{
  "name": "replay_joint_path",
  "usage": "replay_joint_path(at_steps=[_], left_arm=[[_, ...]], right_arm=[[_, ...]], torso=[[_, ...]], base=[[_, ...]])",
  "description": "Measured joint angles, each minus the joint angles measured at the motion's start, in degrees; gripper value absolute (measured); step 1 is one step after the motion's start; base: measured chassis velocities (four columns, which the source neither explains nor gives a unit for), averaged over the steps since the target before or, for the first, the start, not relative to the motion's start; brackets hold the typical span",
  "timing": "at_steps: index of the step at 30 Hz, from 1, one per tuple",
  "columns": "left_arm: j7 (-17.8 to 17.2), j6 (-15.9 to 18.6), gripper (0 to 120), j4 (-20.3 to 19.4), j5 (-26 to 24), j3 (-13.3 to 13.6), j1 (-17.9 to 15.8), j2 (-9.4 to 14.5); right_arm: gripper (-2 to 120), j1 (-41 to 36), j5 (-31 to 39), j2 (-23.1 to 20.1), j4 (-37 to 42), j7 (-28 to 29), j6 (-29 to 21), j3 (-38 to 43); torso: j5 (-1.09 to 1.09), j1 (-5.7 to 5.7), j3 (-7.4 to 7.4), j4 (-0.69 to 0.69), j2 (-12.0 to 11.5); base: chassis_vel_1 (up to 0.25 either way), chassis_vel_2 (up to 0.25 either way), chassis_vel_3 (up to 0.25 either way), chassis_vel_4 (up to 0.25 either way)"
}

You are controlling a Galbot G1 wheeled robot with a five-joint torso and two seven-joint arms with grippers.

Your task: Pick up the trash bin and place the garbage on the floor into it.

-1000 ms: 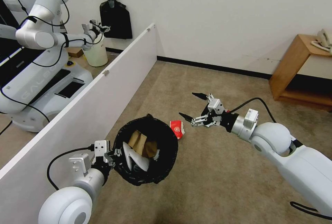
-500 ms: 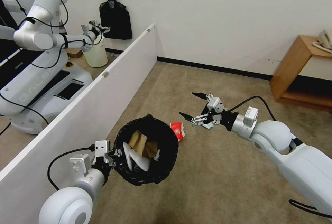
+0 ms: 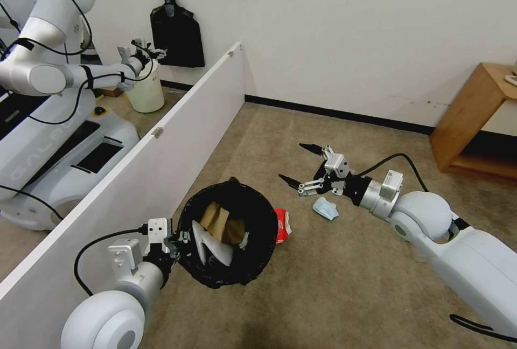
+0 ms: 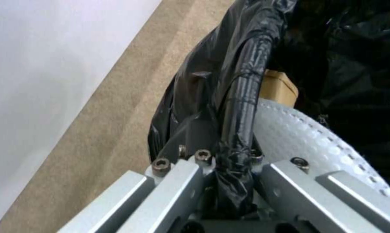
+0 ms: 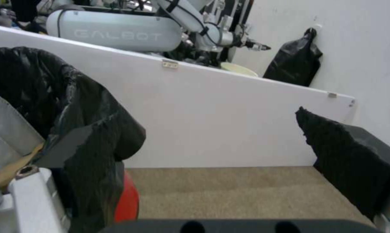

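Head view: the left gripper (image 3: pixel 180 239) sits at the near left, pinching the near-left rim of the bin (image 3: pixel 229 235) through its black bag. The left wrist view confirms it, with the fingers (image 4: pixel 177 181) pressed on either side of the bag-covered rim (image 4: pixel 242 106). The bin hangs tilted, its mouth turned up toward the camera. Inside lie a brown cardboard piece (image 3: pixel 215 220) and a white slipper (image 3: pixel 207 242); in the left wrist view the slipper's dimpled sole (image 4: pixel 303 139) lies just behind the rim, with the cardboard (image 4: pixel 279 85) beyond it.

Just right of the bin, touching its edge in the picture and partly hidden by it, a red can (image 3: pixel 281 225) lies on the floor (image 3: pixel 334 284). The right wrist view shows the bin's red side (image 5: pixel 128 200) below the bag.

The right gripper (image 3: pixel 298 165) hovers to the right of the bin and farther away, its two black fingers (image 3: pixel 309 148) spread wide and holding nothing. Just near and right of it a light-blue mask (image 3: pixel 325 208) lies crumpled on the carpet, close to the wrist, apart from the fingertips. In the right wrist view one black finger pad (image 5: pixel 346 155) stands against the white partition (image 5: pixel 229 123).

The partition (image 3: pixel 134 176) runs from near left to the far wall. Beyond it stand a second white robot (image 3: pixel 48 101) and a pale bucket (image 3: pixel 146 90); a flat black bag (image 3: pixel 176 28) hangs on the wall. A wooden shelf (image 3: pixel 468 117) stands at the far right.
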Motion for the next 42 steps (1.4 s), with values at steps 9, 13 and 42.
replay_joint_path(at_steps=[9,13,42], left_arm=[[0.0,0.07,0,-0.03,0.04,-0.02,-0.18,-0.29],[0.0,0.09,0,-0.23,0.01,-0.16,-0.23,-0.15],[-1.01,-0.11,0,0.37,-0.21,-0.65,-1.47,0.51]], right_arm=[[100,0.56,0.14,-0.25,-0.04,-0.4,0.04,-0.01],[100,0.64,0.1,-0.11,-0.12,-0.65,-0.02,-0.01],[100,4.66,-0.05,-0.39,-5.15,-1.76,3.79,-4.87]], torso=[[0.0,0.0,0.01,0.01,0.0],[0.0,0.0,0.0,0.01,0.0],[0.0,0.0,0.01,0.01,0.0]], base=[[0.009,-0.008,-0.019,0.013],[0.0,0.0,0.0,0.0],[0.0,0.0,0.0,0.0]])
